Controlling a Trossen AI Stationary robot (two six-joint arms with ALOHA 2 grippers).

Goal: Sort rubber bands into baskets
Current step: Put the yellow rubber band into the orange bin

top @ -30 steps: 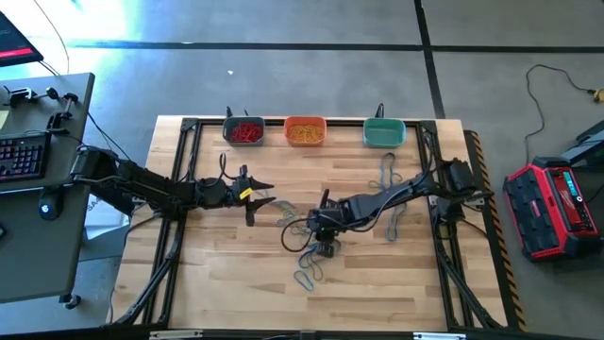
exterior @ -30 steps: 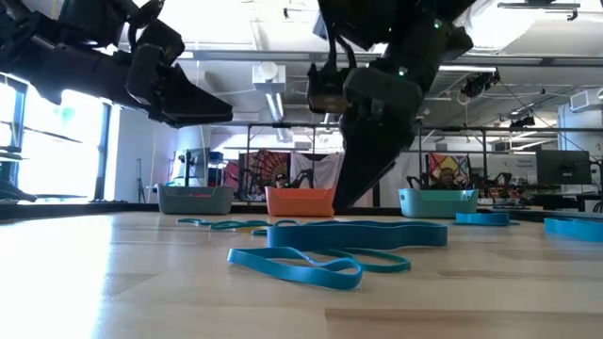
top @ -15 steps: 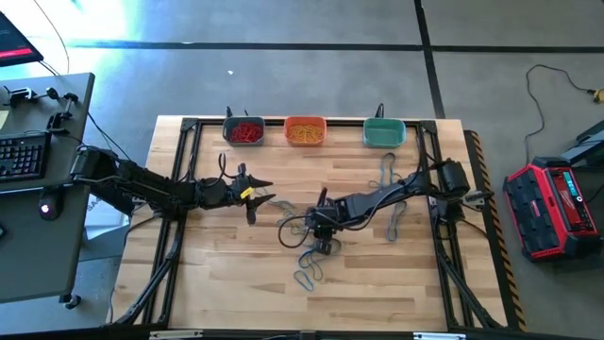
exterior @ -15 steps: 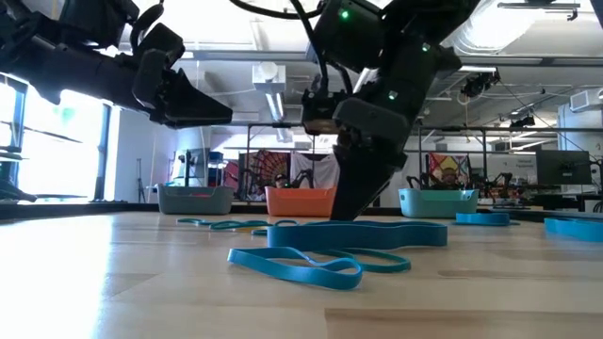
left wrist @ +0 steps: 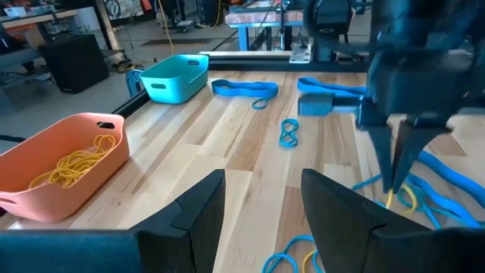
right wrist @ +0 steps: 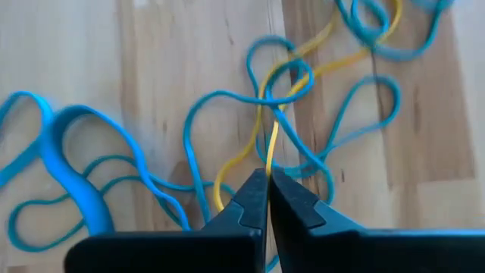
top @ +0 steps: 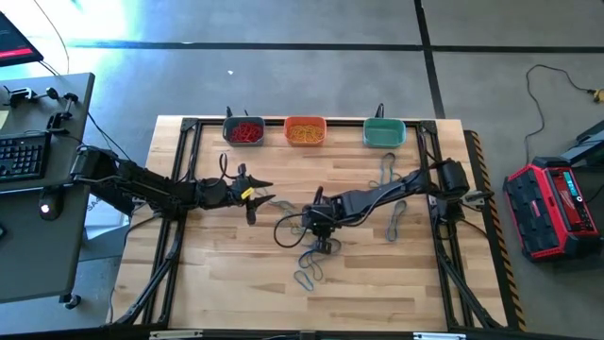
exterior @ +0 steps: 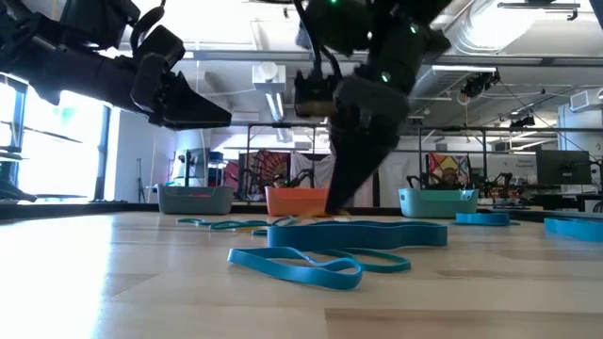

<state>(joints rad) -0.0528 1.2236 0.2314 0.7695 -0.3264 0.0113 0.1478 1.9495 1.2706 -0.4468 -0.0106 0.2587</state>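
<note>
A tangle of blue rubber bands (right wrist: 227,114) with one yellow rubber band (right wrist: 333,53) threaded through it lies mid-table. My right gripper (top: 321,244) stands over the tangle, pointing steeply down, shut on the yellow band. My left gripper (top: 266,195) hovers open above the table to the left of the tangle and holds nothing. Three baskets stand along the far edge. The grey-blue basket (top: 244,130) holds red bands. The orange basket (top: 305,130) holds yellow bands. The third basket (top: 384,132) is teal. My right gripper pinches one strand of the yellow band (right wrist: 270,155) between its two fingertips (right wrist: 254,193). The fingers come from above, slanting steeply down, at table level. The band's remaining length lies slack on the wood, woven through the blue loops.
More blue bands (top: 387,172) lie nearer the front edge (top: 307,277), right of centre (top: 394,222) and near the teal basket. A wide blue band (exterior: 358,234) lies close to the low camera. A black metal frame (top: 184,127) borders the table, and black cables run beside my right arm.
My right gripper has shut on the yellow band in the tangle, staying low over the table at nearly the same spot. The bands lie where they were.
</note>
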